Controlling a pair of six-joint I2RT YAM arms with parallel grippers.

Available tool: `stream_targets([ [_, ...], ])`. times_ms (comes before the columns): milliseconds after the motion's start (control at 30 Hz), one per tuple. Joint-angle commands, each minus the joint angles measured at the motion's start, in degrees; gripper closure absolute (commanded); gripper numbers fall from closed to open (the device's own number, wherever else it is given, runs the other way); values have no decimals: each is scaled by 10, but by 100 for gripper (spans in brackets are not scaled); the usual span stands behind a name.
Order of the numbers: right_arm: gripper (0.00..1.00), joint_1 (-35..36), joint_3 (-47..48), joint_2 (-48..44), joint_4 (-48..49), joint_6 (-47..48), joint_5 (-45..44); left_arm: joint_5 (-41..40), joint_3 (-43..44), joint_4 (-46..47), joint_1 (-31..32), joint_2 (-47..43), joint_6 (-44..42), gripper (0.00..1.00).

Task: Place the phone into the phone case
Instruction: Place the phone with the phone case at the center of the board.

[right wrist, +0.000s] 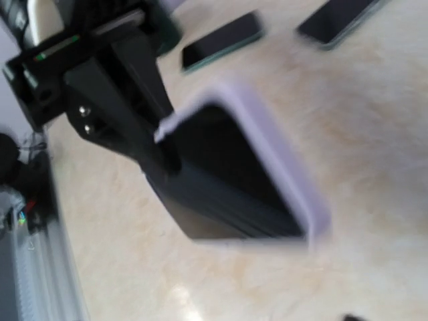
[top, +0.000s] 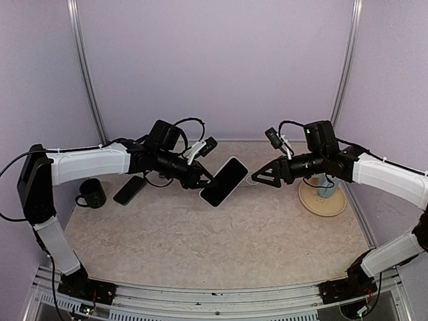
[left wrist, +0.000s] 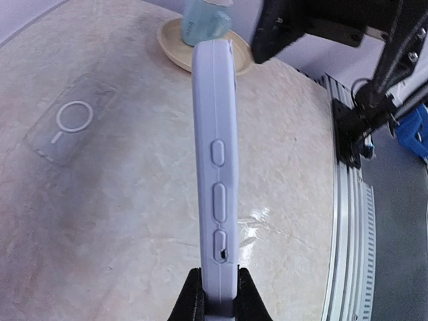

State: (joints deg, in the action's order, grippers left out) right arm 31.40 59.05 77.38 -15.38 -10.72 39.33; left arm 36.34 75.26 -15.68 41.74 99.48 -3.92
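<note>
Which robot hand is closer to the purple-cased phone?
Left. The left gripper is clamped on one long side of the phone; the right gripper hangs open close beside its opposite side.

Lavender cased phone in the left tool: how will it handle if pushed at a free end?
Likely stiff: the cased phone juts straight out without sagging. The left tool pinches only one long side, so a push at a free end would probably pivot it. Its surface looks matte and rubbery, so slipping seems less likely.

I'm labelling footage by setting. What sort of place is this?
Probably a robot test booth, not a home: two arms bolted to a metal rail at the table edge, plain walls close around, and props like a mug and plate.
</note>
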Motion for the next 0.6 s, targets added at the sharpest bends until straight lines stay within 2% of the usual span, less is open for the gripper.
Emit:
stream_targets([
  [0,4,-30,-15,-22,15,-59,-21,-16,57,61,-28,13,96,100],
  [33,1,-35,-18,-23,16,-64,-23,-21,66,64,-32,25,108,100],
  [200,0,-44,-31,-30,18,-78,-32,-49,94,113,-56,59,176,100],
  [567,0,-48,-52,-49,11,-100,-75,-18,213,187,-130,190,313,100],
])
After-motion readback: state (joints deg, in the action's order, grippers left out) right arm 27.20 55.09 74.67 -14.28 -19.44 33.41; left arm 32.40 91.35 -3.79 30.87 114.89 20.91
